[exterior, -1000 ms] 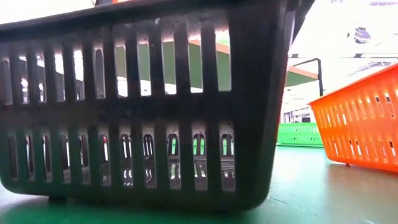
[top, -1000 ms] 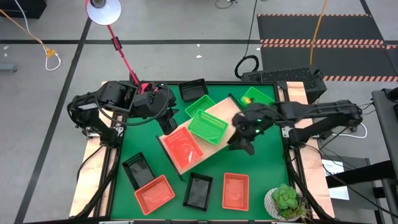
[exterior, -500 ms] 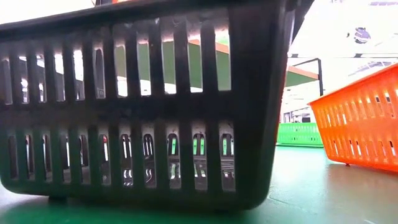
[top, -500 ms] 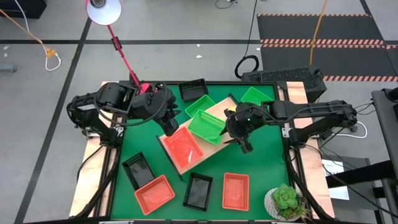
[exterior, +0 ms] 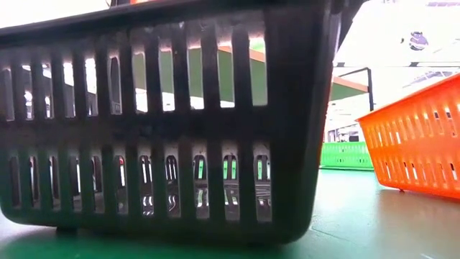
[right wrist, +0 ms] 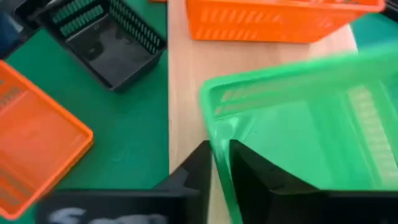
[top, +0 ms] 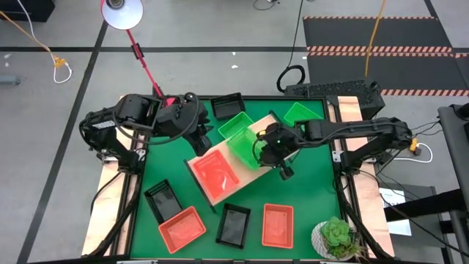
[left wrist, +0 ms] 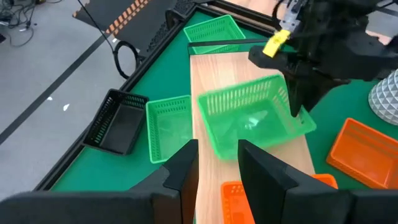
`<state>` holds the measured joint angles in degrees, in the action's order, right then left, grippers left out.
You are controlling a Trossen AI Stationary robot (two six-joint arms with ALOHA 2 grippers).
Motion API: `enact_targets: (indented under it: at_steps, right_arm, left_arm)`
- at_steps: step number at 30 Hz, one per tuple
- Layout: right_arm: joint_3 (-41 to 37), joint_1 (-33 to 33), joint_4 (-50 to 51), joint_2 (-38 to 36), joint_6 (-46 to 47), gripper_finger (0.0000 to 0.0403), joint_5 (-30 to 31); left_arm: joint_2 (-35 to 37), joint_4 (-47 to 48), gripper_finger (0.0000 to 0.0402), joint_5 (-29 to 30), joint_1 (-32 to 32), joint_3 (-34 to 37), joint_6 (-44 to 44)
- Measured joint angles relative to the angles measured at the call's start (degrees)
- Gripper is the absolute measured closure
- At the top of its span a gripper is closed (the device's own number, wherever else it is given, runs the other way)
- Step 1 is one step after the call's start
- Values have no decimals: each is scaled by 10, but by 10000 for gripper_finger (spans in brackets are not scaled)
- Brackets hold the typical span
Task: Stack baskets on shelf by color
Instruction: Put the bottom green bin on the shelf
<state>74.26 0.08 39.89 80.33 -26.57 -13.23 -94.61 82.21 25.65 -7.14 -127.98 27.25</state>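
The shelf [top: 258, 130] lies slantwise mid-table, with an orange basket [top: 216, 174] resting on its near-left end. Over its middle is a green basket [top: 243, 141], with my right gripper [top: 262, 149] shut on it. A second green basket [top: 231, 123] sits on the table against the shelf's far side, and a third [top: 300, 112] at the far right. My left gripper [top: 199, 145] hovers open over the shelf's left part, holding nothing. Other black and orange baskets lie on the table's near part. My right gripper has the green basket's side wall [right wrist: 216, 138] near a corner, one finger inside and one outside. It comes slanting down from the table's right. The basket [left wrist: 252, 118] sits tilted over the shelf board; whether its other end still rests on the board I cannot tell.
A black basket [top: 227, 105] lies at the far edge. Along the near part lie a black basket [top: 163, 198], an orange one [top: 182, 226], a black one [top: 234, 224] and an orange one [top: 277, 224]. A plant pot [top: 337, 238] stands at the near right corner.
My right gripper has moved toward the table's left, from the open table beside the shelf onto the green basket's right end. The green basket has shifted and tipped on the shelf. The left arm has kept still.
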Motion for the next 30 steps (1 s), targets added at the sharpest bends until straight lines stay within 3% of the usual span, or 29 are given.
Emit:
enact_targets:
  at_steps: [4,11,17,30]
  right_arm:
    - [0,1,-8,-8,46,394,0]
    - [0,42,-35,-10,80,371,18]
    - [0,71,-41,-10,42,377,92]
    - [0,71,-61,16,-24,381,90]
  left_arm:
    - [0,0,286,0,4,0,-6]
    - [0,0,286,0,12,0,-22]
    - [0,0,286,0,12,0,-37]
    - [0,0,286,0,12,0,-42]
